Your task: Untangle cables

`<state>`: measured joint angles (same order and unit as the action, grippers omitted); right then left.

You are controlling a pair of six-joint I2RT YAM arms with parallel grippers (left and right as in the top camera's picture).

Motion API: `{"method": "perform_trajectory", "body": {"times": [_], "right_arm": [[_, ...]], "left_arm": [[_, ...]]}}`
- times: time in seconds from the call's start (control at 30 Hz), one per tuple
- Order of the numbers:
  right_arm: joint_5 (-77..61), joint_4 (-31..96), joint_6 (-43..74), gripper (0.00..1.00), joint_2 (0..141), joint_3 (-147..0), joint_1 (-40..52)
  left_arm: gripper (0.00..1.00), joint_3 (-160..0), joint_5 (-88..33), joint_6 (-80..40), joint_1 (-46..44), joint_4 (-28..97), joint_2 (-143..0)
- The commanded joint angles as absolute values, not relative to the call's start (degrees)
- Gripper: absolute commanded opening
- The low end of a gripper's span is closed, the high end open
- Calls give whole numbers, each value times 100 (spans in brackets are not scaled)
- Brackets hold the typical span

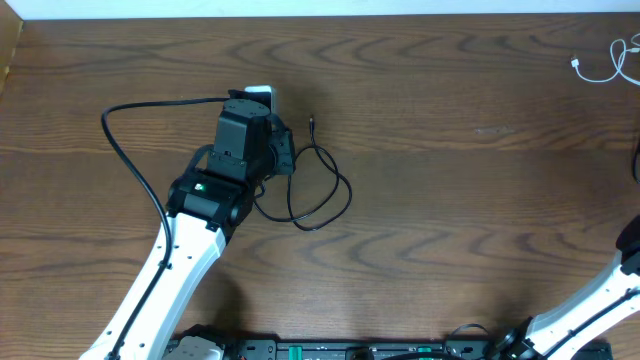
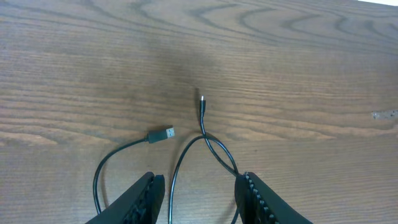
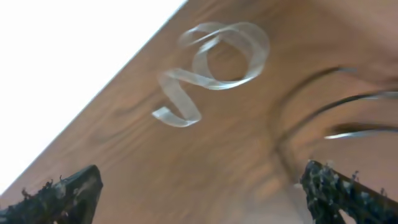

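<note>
The black cable (image 1: 322, 190) lies in loose crossing loops on the wooden table at centre, with nothing gripping it. In the left wrist view its USB plug (image 2: 163, 134) and small plug (image 2: 201, 103) rest flat on the wood. My left gripper (image 2: 199, 177) hovers over the loops with its jaws apart, and one strand (image 2: 171, 196) runs between the fingers untouched. From overhead, the left gripper (image 1: 275, 150) sits at the cable's left side. The white cable (image 1: 600, 66) lies coiled at the far right corner. It looks blurred below my right gripper (image 3: 202, 173), which is wide open and holds nothing.
The left arm's thick black wire (image 1: 128, 150) arcs over the table to its left. The right arm (image 1: 600, 295) rises from the bottom right and leaves the overhead view at the right edge. The table's far edge (image 3: 93, 106) runs close to the white cable.
</note>
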<state>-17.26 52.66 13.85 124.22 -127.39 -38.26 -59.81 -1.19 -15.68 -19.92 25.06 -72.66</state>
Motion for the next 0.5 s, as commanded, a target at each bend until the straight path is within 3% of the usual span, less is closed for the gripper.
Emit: {"method": "perform_trajectory", "body": {"times": [0.0, 0.27, 0.47], "right_arm": [[-3096, 5496, 991, 99, 12307, -12779, -3271], [-3109, 6230, 36, 99, 12398, -12763, -1525], [-2128, 6866, 576, 99, 12796, -12763, -117]], "left_arm": [[42, -6023, -110, -1577, -1975, 2482, -7299], [41, -6023, 322, -1876, -1949, 2493, -7299], [41, -6023, 1166, -3177, -1603, 2950, -7297]]}}
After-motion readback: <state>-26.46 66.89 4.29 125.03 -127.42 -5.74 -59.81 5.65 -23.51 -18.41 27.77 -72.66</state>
